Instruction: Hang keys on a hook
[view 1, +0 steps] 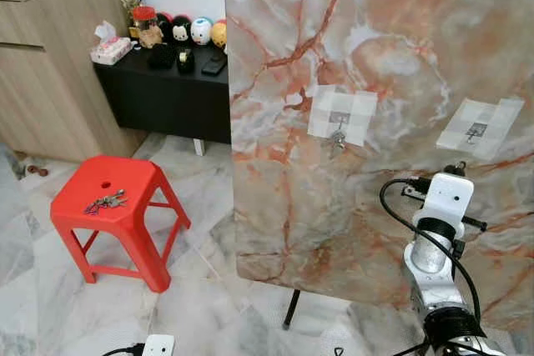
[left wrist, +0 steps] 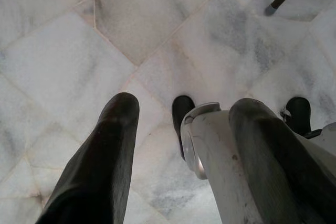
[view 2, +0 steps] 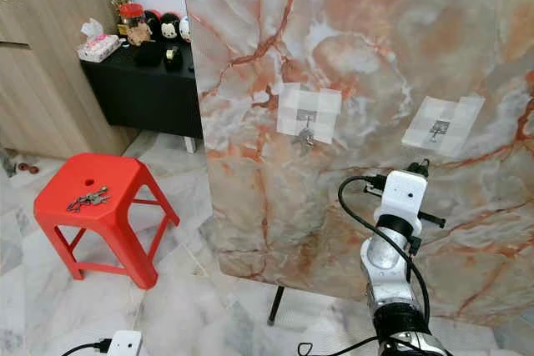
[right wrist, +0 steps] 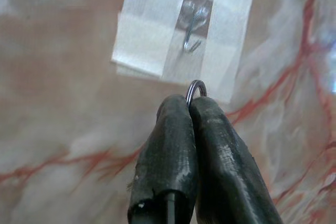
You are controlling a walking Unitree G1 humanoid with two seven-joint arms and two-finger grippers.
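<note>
A marble-patterned board [view 1: 375,122] is standing upright on a thin dark leg [view 1: 290,309], its left edge rising beside a red plastic stool [view 1: 117,214] with a strip of bare marble floor [view 1: 200,306] lying open between them. Two hooks are sitting taped to the board: a left hook [view 1: 338,118], already carrying a bunch of keys [view 1: 336,142], and a right hook [right wrist: 193,27] under strips of white tape [right wrist: 152,19], well apart from the first and near the board's right edge. The right gripper [right wrist: 190,109] is reaching up in front of the board just below this right hook; its fingers [right wrist: 168,150] are pressing together with no gap, pinching a metal key ring [right wrist: 196,88] whose loop is protruding above the fingertips, close under the hook's tip but not touching it. A second bunch of keys [view 1: 105,201] is lying on the stool's seat. The left gripper [left wrist: 181,124] is hanging over the floor, its fingers [left wrist: 105,156] spreading wide and holding nothing. Behind the stool, a black side table [view 1: 167,93] is bearing small figurines and a tissue box [view 1: 111,47], next to a wooden cabinet [view 1: 50,56].
</note>
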